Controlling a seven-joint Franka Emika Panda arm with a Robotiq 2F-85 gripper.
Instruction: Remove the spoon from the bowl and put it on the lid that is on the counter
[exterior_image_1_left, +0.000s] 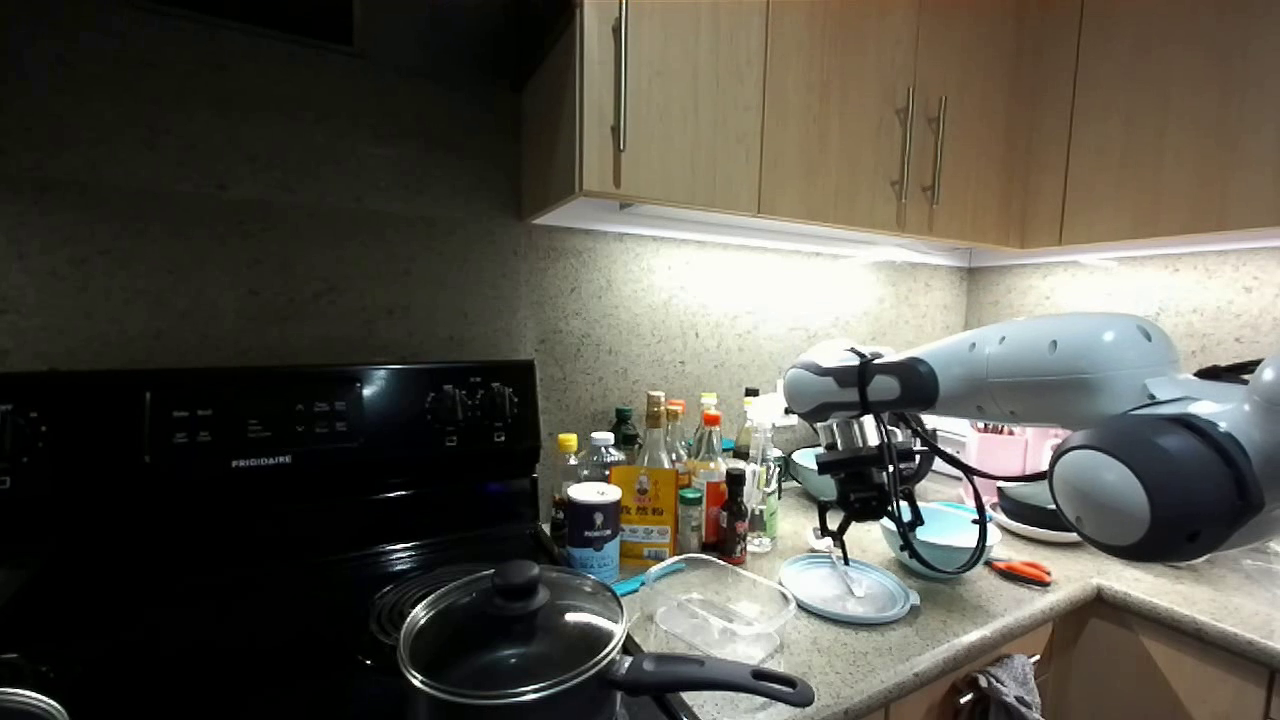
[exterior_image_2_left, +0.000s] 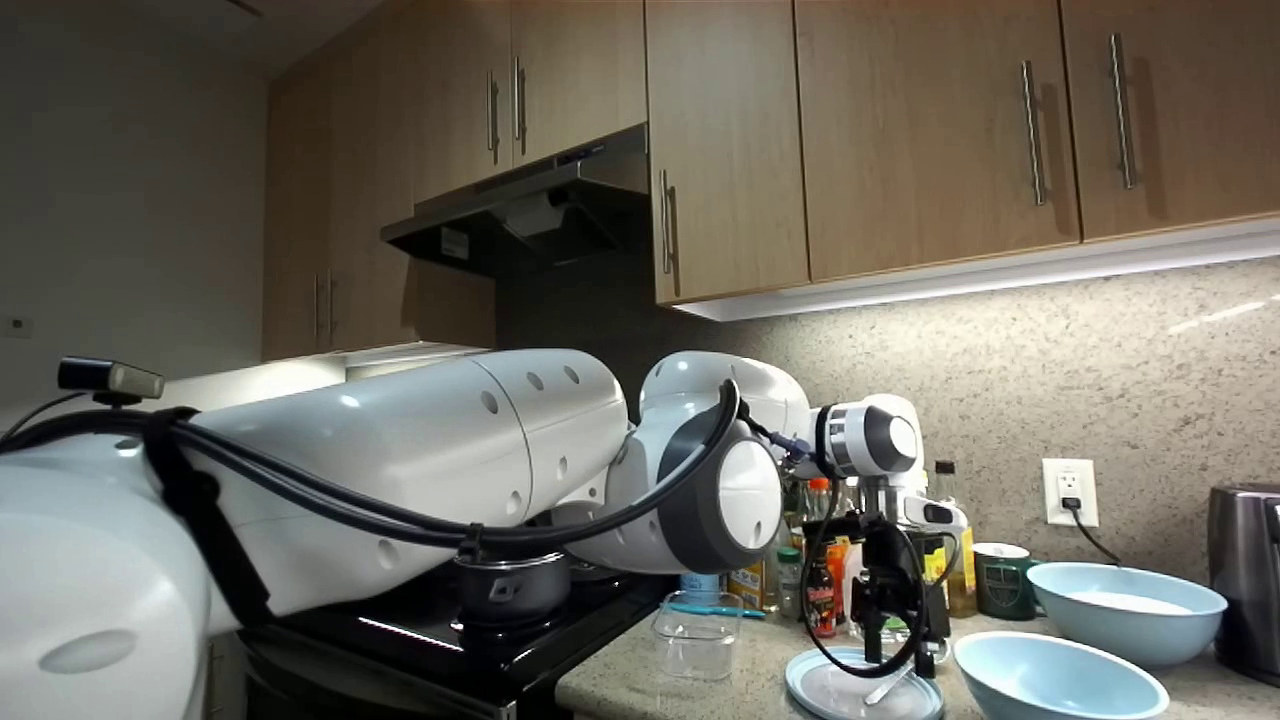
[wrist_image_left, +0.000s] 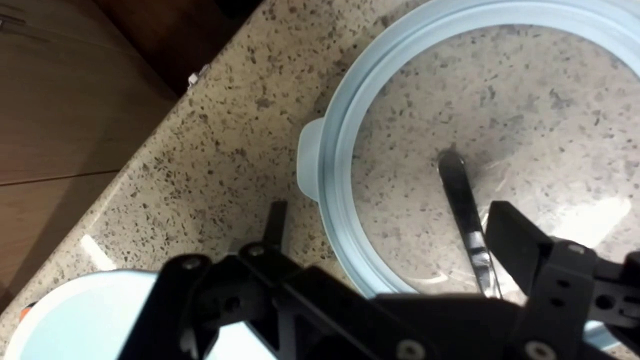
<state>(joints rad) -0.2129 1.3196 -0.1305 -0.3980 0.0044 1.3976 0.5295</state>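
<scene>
Our claw (wrist_image_left: 390, 217) is released, its two black fingers (wrist_image_left: 515, 240) spread wide apart, one showing over the counter (wrist_image_left: 225, 165) and one over the lid (wrist_image_left: 340, 165) in the wrist view. We see the spoon (wrist_image_left: 467, 215) on the lid: its handle slants across the clear middle, just beside the finger on that side, and its far end is hidden behind the claw. Whether finger and spoon touch, we cannot tell. The lid lies flat, with a small tab on its pale blue rim. The pale blue-green bowl (exterior_image_1_left: 945, 548) stands just beside it in both exterior views, with an orange-handled tool (exterior_image_1_left: 1022, 572) lying near. On the side of the lid away from the bowl we find a clear container (exterior_image_1_left: 720, 595), and a crowd of bottles (exterior_image_1_left: 710, 500) behind. A second pale blue bowl (exterior_image_2_left: 1120, 630) stands between a green mug (exterior_image_2_left: 1003, 585) and a dark kettle (exterior_image_2_left: 1245, 590) in an exterior view. A black pot (exterior_image_1_left: 515, 630) sits on the stove (exterior_image_1_left: 280, 600), its long handle pointing toward the counter. Our arm (exterior_image_1_left: 1050, 370) reaches over the counter.
</scene>
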